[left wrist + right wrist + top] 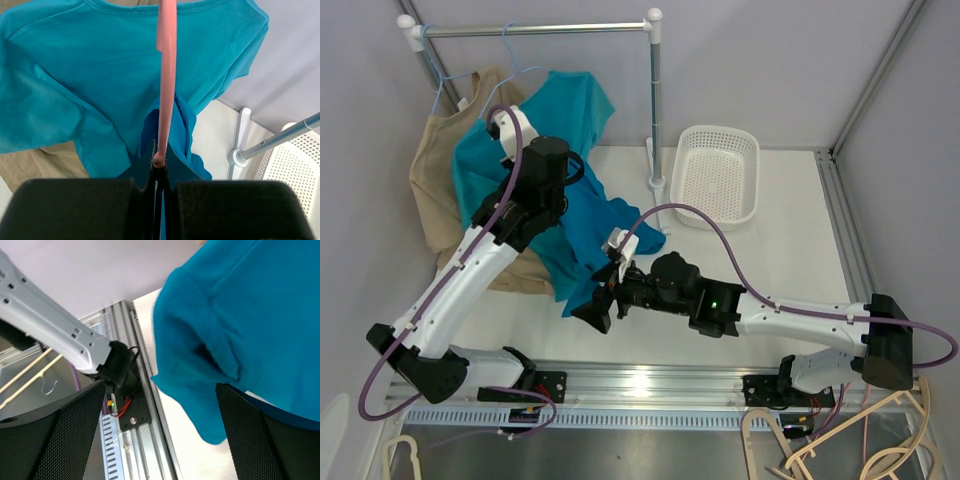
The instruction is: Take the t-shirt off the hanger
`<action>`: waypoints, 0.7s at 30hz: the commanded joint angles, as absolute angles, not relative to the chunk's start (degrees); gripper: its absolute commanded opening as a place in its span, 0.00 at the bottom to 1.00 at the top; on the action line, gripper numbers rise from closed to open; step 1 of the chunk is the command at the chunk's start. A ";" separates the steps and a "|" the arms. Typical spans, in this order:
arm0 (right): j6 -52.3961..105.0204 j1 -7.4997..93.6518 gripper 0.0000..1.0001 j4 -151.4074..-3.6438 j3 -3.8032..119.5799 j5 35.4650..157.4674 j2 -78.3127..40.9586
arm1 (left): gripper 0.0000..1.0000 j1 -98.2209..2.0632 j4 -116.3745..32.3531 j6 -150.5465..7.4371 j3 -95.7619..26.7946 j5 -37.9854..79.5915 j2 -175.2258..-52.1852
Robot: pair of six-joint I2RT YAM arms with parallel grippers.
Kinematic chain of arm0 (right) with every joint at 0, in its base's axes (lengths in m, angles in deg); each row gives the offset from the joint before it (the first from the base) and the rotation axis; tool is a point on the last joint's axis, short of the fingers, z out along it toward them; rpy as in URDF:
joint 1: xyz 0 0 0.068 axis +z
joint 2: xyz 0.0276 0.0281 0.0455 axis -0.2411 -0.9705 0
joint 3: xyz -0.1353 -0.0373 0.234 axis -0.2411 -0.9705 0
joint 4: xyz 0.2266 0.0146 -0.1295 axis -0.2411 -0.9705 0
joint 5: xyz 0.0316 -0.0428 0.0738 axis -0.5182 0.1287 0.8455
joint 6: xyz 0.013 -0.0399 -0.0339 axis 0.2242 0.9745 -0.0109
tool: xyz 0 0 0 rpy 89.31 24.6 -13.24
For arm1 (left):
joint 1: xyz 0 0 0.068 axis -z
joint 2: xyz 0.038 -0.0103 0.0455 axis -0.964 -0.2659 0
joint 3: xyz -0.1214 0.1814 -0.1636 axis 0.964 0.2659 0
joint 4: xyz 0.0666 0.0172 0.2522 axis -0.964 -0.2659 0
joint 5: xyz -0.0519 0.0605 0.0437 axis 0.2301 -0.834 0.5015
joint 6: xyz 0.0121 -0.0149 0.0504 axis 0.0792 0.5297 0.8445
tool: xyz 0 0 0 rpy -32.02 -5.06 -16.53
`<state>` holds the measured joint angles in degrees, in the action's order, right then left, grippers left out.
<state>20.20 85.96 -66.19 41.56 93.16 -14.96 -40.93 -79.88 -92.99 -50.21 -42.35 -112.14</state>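
The teal t-shirt (570, 110) hangs from the rack rod, its lower part hanging behind a separate blue garment. In the left wrist view the t-shirt (100, 75) fills the frame, with the pink hanger arm (166, 75) running down its middle. My left gripper (159, 172) is shut on the lower end of that hanger arm; from above it (572, 168) sits against the shirt's front. My right gripper (595, 305) is open at the blue garment's lowest corner. In the right wrist view, that gripper (160, 405) has the blue hem (200, 390) hanging between its spread fingers.
A tan shirt (440, 170) hangs behind the teal one at the left. The rack's upright pole (657, 110) stands mid-table, with a white basket (718, 175) to its right. Wooden hangers (860, 445) lie below the rail at the near right.
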 commanded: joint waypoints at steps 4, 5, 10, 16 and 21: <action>22.58 88.30 0.99 -63.14 40.97 75.13 -12.75 | 0.01 -40.13 -86.03 -98.81 -54.51 -43.09 -111.16; 22.41 88.39 0.98 -62.61 40.70 73.81 -12.66 | 0.01 -40.13 -86.13 -98.82 -54.34 -43.27 -110.99; 22.40 88.57 0.86 -61.29 41.49 67.22 -15.20 | 0.01 -39.86 -86.74 -99.79 -53.55 -43.01 -110.90; 21.35 88.74 0.00 -63.47 41.76 69.83 -15.73 | 0.00 -39.77 -85.16 -98.48 -53.11 -43.79 -111.42; 19.95 95.41 0.00 -69.80 40.00 63.10 -11.43 | 0.01 -39.77 -83.75 -97.24 -54.86 -43.62 -113.35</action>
<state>21.12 90.35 -66.71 40.67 68.57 -15.37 -40.41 -86.24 -97.91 -51.81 -42.55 -112.54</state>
